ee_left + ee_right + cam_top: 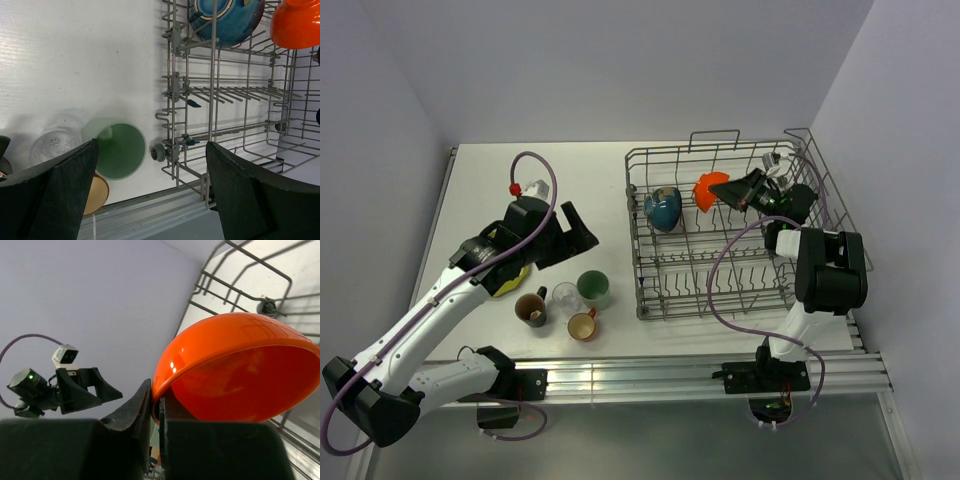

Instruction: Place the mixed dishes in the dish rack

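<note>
Your left arm [430, 305], white-shelled with black joints, reaches forward and to the right from its base at lower left. Its black two-finger left gripper [578, 232] points down, jaws spread wide, with nothing between the fingers [50, 195]. Your right arm [830, 270] rises from its base, folds at the elbow and extends leftward. Its right gripper [725, 188] is pinched closed on the rim of a glossy orange-red bowl [240, 365].

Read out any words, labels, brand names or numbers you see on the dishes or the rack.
None to read. The dish rack, the blue bowl, the orange-red bowl and the pale green cup show no lettering. The blue bowl's markings look like a painted pattern, not writing.
</note>
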You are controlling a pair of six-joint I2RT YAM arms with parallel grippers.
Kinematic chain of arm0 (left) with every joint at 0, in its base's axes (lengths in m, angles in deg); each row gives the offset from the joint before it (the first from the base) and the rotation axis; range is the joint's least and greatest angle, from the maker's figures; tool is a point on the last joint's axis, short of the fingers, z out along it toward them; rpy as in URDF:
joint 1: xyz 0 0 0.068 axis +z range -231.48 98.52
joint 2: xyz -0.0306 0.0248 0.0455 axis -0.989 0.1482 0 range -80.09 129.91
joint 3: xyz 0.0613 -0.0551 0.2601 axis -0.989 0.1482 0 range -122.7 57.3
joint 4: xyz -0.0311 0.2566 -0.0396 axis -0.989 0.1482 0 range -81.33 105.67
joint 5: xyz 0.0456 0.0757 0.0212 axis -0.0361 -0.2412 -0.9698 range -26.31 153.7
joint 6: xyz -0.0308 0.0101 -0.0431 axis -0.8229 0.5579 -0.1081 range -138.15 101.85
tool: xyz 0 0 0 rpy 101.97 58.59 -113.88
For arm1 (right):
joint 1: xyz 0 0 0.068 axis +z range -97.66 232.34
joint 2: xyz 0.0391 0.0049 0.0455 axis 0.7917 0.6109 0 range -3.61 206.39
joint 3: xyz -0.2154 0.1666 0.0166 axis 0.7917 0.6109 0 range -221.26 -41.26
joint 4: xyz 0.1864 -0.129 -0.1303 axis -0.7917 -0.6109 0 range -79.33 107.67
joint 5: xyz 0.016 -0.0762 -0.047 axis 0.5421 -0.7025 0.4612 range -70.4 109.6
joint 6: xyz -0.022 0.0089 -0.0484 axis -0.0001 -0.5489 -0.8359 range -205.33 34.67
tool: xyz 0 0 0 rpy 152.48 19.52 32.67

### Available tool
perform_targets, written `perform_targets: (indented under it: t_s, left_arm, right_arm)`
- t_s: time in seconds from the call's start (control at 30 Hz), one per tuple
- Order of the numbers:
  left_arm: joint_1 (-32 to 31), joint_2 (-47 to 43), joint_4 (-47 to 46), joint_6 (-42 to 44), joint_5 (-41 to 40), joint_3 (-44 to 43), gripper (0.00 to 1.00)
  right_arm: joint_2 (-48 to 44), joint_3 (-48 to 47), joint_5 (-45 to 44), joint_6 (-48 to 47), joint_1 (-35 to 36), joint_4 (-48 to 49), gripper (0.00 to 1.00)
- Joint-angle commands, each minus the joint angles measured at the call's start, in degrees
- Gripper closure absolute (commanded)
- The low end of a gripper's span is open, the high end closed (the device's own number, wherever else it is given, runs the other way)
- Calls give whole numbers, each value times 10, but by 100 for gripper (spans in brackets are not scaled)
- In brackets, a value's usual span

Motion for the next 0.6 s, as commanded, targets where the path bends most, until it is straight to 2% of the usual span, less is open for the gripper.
perform_targets:
  t_s: [0.0,0.1,0.27,0.33,0.4,0.47,0.57]
  left_arm:
    - [0,-6,-29,14,10,2,6]
    - [0,-2,-33,18,15,-3,7]
    - [0,5,-39,21,27,-6,8]
    - [0,3,-42,24,29,-5,8]
    - [0,3,-42,29,36,-6,7]
    - [-1,6,-38,34,39,-10,7]
    - [0,12,-27,47,38,-21,7]
  right_arm:
    - [-11,-36,23,44,7,109,100]
    - [-2,-50,52,92,16,156,100]
    - [25,-94,81,124,16,163,100]
    - [54,-121,93,149,16,201,100]
    - [96,-140,103,227,15,284,100]
    - [121,-159,98,274,9,316,100]
    - [130,-160,98,270,8,315,100]
